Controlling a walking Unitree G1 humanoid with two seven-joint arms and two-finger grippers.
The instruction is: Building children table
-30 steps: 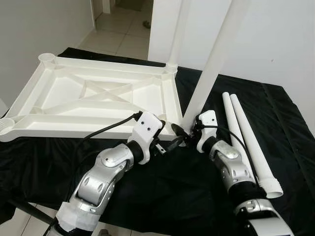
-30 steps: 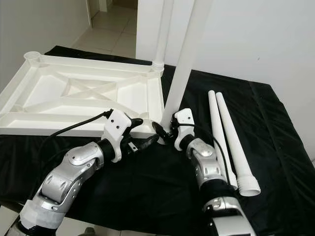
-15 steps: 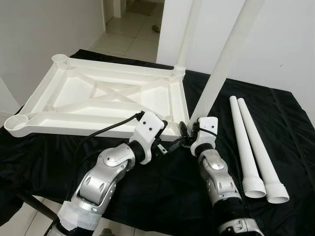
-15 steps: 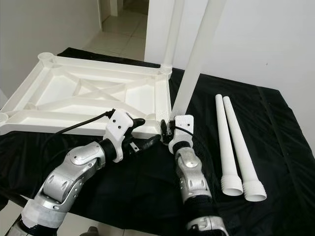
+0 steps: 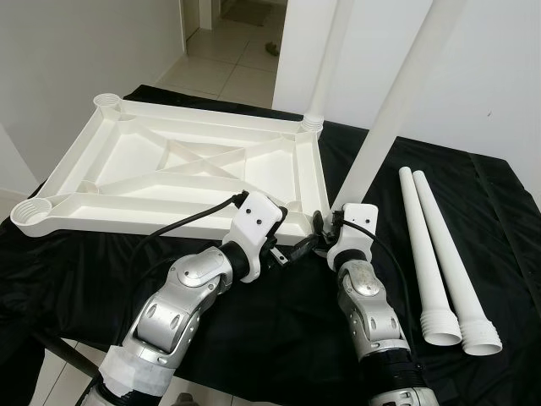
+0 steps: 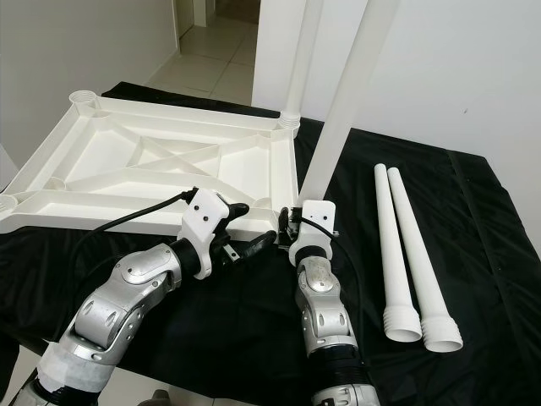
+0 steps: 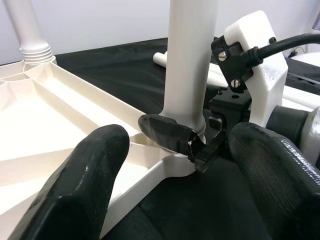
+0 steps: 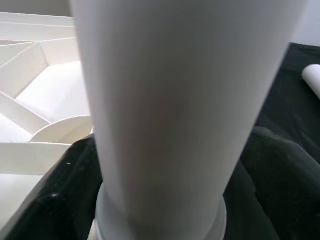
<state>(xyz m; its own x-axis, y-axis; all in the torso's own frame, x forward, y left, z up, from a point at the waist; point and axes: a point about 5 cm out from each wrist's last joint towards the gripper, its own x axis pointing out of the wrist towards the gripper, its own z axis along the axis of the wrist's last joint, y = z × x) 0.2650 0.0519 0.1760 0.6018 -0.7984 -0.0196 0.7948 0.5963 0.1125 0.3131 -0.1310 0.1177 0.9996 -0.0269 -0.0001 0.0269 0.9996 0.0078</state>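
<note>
A white ribbed tabletop (image 5: 169,169) is laid upside down on black cloth (image 5: 254,321). A white leg (image 5: 397,101) is clasped upright at its near right corner socket by the right gripper (image 5: 319,237). The left gripper (image 5: 297,249) is held spread wide just beside it.

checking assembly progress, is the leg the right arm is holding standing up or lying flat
Standing up, leaning slightly: the leg rises from the tabletop corner, right end effector clamped at its base.

The white plastic tabletop (image 5: 182,173) lies upside down on the left of the black-draped worktop (image 5: 279,330), ribs crossing underneath, round sockets at its corners. One white leg (image 5: 325,59) stands upright in the far right socket; another (image 5: 397,93) stands tilted at the near right corner. Two spare legs (image 5: 439,245) lie side by side on the right
</note>
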